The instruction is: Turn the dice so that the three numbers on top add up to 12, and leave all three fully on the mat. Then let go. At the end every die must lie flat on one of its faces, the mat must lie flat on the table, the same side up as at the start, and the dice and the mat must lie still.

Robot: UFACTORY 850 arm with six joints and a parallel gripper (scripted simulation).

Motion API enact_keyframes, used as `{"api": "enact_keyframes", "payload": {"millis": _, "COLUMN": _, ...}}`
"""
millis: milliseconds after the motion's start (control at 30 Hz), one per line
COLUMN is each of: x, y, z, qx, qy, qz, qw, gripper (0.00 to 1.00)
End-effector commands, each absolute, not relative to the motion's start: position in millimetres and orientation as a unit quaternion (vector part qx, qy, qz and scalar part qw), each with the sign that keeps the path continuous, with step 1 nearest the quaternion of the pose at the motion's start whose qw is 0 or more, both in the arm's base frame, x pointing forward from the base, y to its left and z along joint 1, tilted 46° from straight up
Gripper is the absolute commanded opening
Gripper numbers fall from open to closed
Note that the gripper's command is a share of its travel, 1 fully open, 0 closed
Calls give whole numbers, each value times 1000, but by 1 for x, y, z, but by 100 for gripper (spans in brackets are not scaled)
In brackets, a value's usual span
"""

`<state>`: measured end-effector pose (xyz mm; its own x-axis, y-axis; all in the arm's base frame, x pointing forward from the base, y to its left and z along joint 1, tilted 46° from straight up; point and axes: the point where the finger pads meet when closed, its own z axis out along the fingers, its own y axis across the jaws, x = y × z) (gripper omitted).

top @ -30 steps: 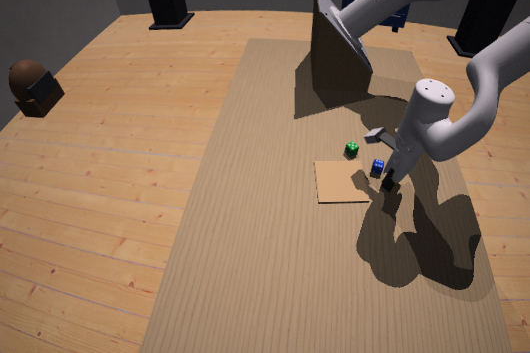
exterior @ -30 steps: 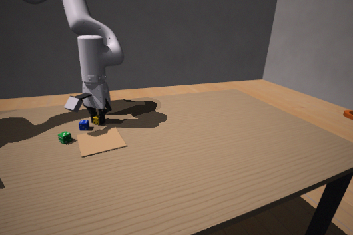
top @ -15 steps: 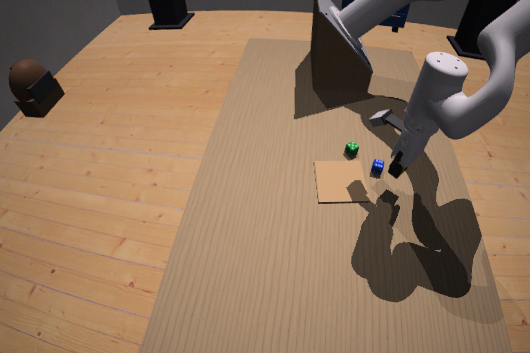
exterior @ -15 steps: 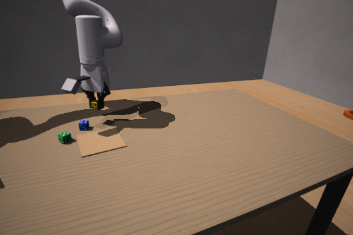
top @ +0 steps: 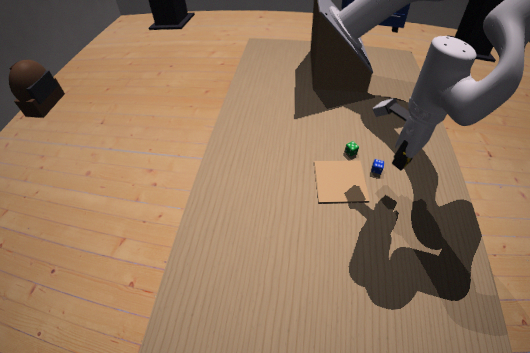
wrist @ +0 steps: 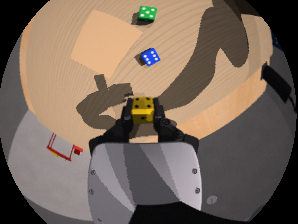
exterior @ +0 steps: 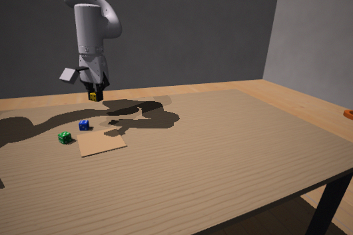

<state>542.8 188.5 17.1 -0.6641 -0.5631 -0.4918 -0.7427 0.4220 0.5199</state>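
My gripper (exterior: 95, 96) is shut on a yellow die (wrist: 141, 110) and holds it well above the table, beyond the blue die as the exterior camera sees it. The yellow die also shows in the wrist view. The blue die (exterior: 84, 125) lies on the table just off the mat's edge. It also shows in the top view (top: 378, 167) and in the wrist view (wrist: 150, 58). The green die (exterior: 64, 137) (top: 352, 149) lies on the table beside the mat, also off it. The tan mat (exterior: 100, 142) lies flat with no die on it.
A dark wedge-shaped block (top: 332, 50) stands at the back of the table, where the arm's base is. The wrist camera's grey housing (exterior: 68, 75) sticks out beside the gripper. An orange object (exterior: 348, 114) sits beyond the table's right edge.
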Motion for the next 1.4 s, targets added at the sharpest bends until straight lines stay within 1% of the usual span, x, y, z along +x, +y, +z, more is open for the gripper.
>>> {"api": "enact_keyframes", "payload": {"millis": 0, "x": 544, "y": 188, "z": 18, "qx": -390, "qy": 835, "qz": 368, "qw": 122, "gripper": 27}}
{"api": "enact_keyframes", "payload": {"millis": 233, "x": 534, "y": 149, "z": -16, "qx": -268, "qy": 883, "qz": 380, "qw": 69, "gripper": 27}}
{"api": "enact_keyframes", "payload": {"millis": 333, "x": 533, "y": 146, "z": -19, "qx": -258, "qy": 886, "qz": 381, "qw": 64, "gripper": 27}}
{"api": "enact_keyframes", "payload": {"millis": 367, "x": 528, "y": 132, "z": -32, "qx": -209, "qy": 899, "qz": 383, "qw": 43, "gripper": 27}}
{"api": "enact_keyframes", "payload": {"millis": 767, "x": 503, "y": 84, "z": -76, "qx": -27, "qy": 921, "qz": 386, "qw": -34, "gripper": 27}}
{"api": "enact_keyframes", "payload": {"millis": 1367, "x": 501, "y": 83, "z": -80, "qx": -18, "qy": 921, "qz": 386, "qw": -38, "gripper": 27}}
